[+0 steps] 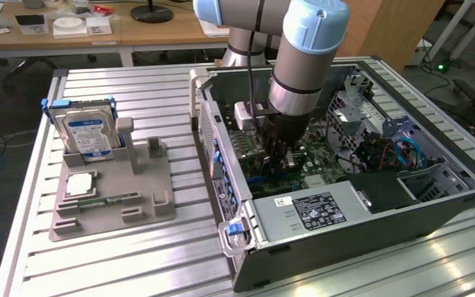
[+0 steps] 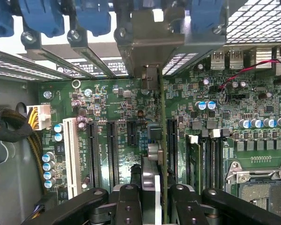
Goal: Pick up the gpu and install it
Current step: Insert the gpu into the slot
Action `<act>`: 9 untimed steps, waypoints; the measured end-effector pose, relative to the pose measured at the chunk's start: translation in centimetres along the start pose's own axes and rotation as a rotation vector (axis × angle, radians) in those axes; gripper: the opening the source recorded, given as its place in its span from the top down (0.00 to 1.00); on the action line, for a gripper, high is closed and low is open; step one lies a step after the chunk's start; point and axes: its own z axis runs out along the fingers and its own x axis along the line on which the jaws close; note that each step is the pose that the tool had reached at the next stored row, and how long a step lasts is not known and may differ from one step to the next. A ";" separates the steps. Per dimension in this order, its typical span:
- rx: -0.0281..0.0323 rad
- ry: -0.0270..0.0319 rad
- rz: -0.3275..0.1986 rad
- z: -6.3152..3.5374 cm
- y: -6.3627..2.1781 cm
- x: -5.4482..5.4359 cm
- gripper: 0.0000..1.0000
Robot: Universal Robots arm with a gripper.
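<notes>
In the wrist view the gpu point(image 2: 155, 154) stands edge-on between my fingers point(image 2: 126, 201), a thin dark card with its silvery bracket point(image 2: 150, 51) at the case's rear wall. My gripper point(image 2: 155, 199) is shut on the card's upper edge. The card hangs upright over the green motherboard point(image 2: 117, 103), beside a long black expansion slot point(image 2: 171, 140); whether it touches a slot I cannot tell. In the exterior view my gripper point(image 1: 281, 153) reaches down into the open computer case point(image 1: 435, 201), near its middle, and hides most of the card.
More black slots point(image 2: 92, 150) and a white slot point(image 2: 70, 154) lie beside the card, with memory slots point(image 2: 210, 159) and the processor socket point(image 2: 260, 187) opposite. Beside the case, a grey holder point(image 1: 114, 198) carries a hard drive point(image 1: 89, 133) and a memory stick point(image 1: 106, 201).
</notes>
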 end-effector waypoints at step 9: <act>0.0000 0.0000 0.000 0.22 0.00 0.0 0.72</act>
